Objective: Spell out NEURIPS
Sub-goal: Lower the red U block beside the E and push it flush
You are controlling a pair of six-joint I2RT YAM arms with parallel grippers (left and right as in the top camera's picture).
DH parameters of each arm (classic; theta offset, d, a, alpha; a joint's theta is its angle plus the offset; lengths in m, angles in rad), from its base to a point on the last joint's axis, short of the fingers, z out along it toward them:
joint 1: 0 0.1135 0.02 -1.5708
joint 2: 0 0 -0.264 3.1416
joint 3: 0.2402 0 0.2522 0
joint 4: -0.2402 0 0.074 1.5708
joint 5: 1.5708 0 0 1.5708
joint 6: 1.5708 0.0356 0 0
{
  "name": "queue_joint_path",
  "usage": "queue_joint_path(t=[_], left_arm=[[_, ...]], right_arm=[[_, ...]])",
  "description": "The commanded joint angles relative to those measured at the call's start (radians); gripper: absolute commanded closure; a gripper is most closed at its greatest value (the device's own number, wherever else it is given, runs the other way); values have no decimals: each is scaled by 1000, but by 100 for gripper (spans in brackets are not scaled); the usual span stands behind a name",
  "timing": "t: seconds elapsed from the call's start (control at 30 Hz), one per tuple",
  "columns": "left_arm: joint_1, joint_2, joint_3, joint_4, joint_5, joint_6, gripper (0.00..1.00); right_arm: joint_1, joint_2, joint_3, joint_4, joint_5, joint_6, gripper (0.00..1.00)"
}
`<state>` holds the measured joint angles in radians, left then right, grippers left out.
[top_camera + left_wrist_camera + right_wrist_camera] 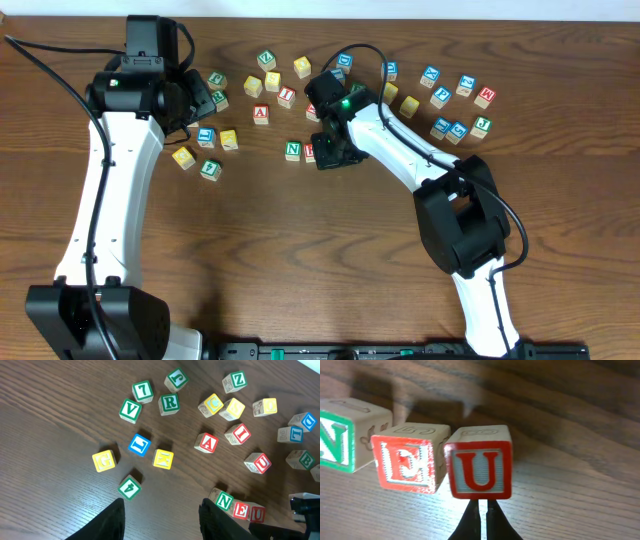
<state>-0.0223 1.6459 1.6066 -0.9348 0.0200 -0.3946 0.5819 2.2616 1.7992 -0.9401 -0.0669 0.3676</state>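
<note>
N cube (337, 440), E cube (407, 462), U cube (480, 462) seen in row, U just ahead of right gripper (481, 510); jaws pressed together, nothing held. Green R cube (170, 403) judged next: found ahead of left gripper (162, 505), part-open, empty. Left arm nearer.

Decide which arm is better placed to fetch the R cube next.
Probably left: the R cube lies close before the open left gripper; the right gripper is shut beside the U cube.
</note>
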Motion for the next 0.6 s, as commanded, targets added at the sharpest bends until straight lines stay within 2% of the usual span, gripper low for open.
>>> queue_joint_path(t=[0.0,0.2,0.57], left_arm=[[2,1,1,0,-5,8,53],[2,1,1,0,-5,8,52],[2,1,1,1,-5,8,53]], right_arm=[[-3,-59,1,-4,-24,-26,99],[-40,-124,1,-5,37,-23,99],[-68,-95,-76,92,55,17,99]])
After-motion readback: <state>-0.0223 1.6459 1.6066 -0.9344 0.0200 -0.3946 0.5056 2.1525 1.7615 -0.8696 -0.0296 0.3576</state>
